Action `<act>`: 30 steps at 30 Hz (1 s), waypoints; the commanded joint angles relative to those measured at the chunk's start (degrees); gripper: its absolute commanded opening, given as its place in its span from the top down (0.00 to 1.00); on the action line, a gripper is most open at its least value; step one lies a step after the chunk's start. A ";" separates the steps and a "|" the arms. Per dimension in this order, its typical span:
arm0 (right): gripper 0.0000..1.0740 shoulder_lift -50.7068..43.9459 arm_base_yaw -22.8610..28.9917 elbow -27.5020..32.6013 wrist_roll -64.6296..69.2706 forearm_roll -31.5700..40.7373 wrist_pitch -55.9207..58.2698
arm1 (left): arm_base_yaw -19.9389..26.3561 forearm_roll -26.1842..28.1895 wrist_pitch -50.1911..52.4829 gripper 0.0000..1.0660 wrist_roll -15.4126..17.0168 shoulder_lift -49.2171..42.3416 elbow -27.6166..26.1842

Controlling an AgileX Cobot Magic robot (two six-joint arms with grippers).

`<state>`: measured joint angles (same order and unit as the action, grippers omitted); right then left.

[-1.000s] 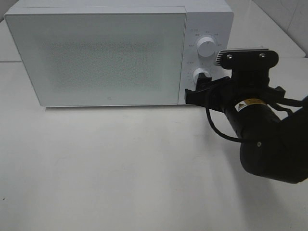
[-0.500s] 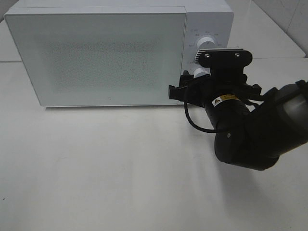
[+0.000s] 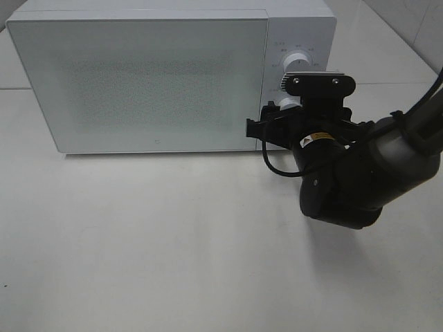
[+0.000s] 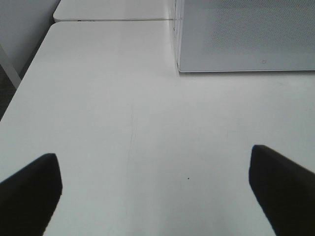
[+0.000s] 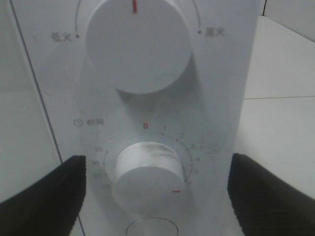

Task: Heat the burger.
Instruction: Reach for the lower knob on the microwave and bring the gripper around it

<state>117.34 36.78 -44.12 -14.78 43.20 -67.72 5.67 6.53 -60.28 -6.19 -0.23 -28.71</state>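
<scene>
The burger is out of view. The white microwave (image 3: pixel 138 83) stands at the back of the table with its door shut. My right gripper (image 3: pixel 278 123) is open right in front of the control panel. In the right wrist view its fingers (image 5: pixel 44 196) stand wide apart on either side of the lower timer knob (image 5: pixel 147 177) without touching it. That knob's red mark points low and to the right. The upper power knob (image 5: pixel 138 46) has its red mark straight up. My left gripper (image 4: pixel 155 196) is open and empty over the bare table, out of the exterior view.
The white table (image 3: pixel 152 235) stretches in front of the microwave. The left wrist view shows the microwave's lower left corner (image 4: pixel 182 69) and the table's left edge (image 4: pixel 24 83). The right arm's dark body (image 3: pixel 353 180) hangs over the table's right side.
My right gripper has moved left along the microwave's control panel and settled around the timer knob. The arm behind it has swung and now stands higher in the picture. The microwave has not moved.
</scene>
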 commanded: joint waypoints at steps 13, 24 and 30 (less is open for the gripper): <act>0.54 1.43 -0.74 -1.60 0.69 -2.52 1.20 | 0.11 0.29 0.74 0.08 0.23 -1.55 0.17; 0.92 1.43 -0.74 -1.60 0.23 -2.01 -4.07 | 0.11 0.29 0.74 0.08 0.23 -1.55 0.17; 0.91 1.43 -0.74 -1.60 0.23 -2.06 -4.01 | 0.11 0.29 0.74 0.08 0.23 -1.55 0.17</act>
<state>119.12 36.38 -45.09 -14.32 42.00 -67.90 5.67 6.53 -60.28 -6.19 -0.23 -28.71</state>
